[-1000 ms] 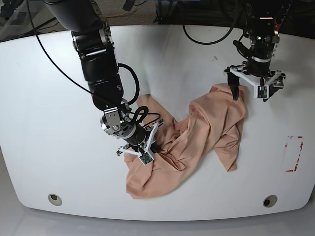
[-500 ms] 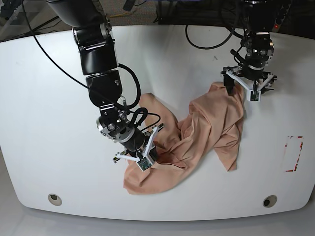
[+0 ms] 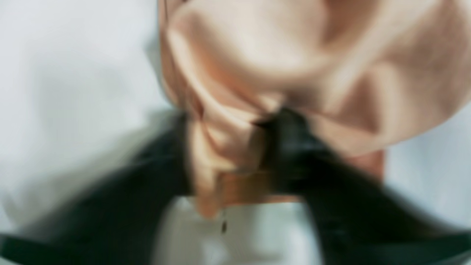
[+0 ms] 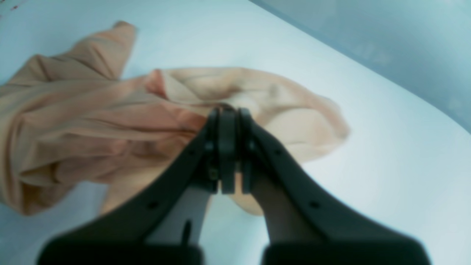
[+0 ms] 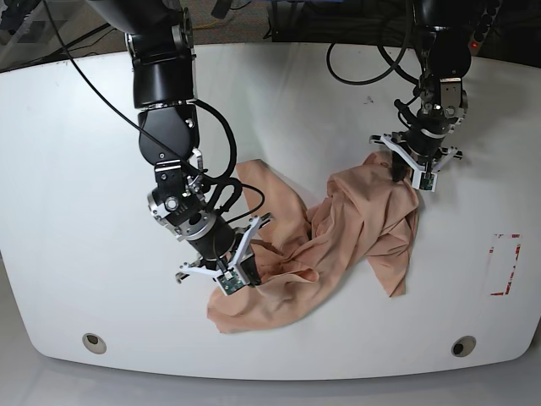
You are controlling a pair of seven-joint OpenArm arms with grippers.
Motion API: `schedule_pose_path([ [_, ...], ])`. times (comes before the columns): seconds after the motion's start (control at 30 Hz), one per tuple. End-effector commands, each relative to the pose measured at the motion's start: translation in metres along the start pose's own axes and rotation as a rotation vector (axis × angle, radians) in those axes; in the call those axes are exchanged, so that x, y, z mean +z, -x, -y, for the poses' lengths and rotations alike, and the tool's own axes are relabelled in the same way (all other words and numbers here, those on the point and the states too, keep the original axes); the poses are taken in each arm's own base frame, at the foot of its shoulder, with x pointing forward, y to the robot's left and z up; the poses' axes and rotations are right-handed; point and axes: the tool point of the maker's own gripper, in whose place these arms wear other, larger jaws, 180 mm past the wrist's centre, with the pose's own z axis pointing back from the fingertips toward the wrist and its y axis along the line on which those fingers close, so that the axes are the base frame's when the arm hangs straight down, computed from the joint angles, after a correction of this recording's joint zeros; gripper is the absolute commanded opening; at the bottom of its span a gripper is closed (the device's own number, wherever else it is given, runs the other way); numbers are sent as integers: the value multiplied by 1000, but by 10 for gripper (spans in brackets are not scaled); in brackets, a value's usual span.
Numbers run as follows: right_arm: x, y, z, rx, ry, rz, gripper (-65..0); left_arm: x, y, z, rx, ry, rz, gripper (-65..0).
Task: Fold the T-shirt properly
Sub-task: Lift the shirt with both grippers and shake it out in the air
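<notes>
The peach T-shirt (image 5: 355,228) lies crumpled across the middle of the white table (image 5: 76,169). On the base view's left, my right gripper (image 5: 247,275) is shut on a fold of the T-shirt near its front-left end. In the right wrist view its fingers (image 4: 228,112) press together with the cloth (image 4: 92,117) pinched at the tips. My left gripper (image 5: 408,173) sits on the T-shirt's far right corner. The left wrist view is blurred, but bunched fabric (image 3: 257,55) is gathered between the dark fingers of the left gripper (image 3: 235,147).
A red-outlined rectangle (image 5: 505,265) is marked on the table at the right. Two round holes (image 5: 95,342) (image 5: 462,345) sit near the front edge. Black cables (image 5: 363,68) trail over the back of the table.
The left gripper came down onto the shirt's far right corner and its jaws closed from wide open. The right gripper lifted its fold.
</notes>
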Motion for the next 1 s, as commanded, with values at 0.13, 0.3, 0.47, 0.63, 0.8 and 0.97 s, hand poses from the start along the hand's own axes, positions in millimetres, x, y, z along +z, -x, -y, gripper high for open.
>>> schedule_pose_path([
  [0.13,7,-50,38,28,83,118,-650,8,-5,-23,-75,-60,-31,-640],
  [0.3,15,-73,71,79,138,151,-650,28,-59,-34,-134,-96,96,-637],
  [0.47,17,-107,101,126,185,191,-650,48,-119,-67,-158,-196,148,-637],
  [0.63,24,-146,128,174,233,242,-650,77,-184,-90,-146,-291,253,-636],
  [0.8,32,-189,154,238,267,272,-650,106,-247,-109,-180,-368,329,-635],
  [0.97,48,-237,174,316,296,282,-650,131,-312,-121,-184,-415,427,-635],
])
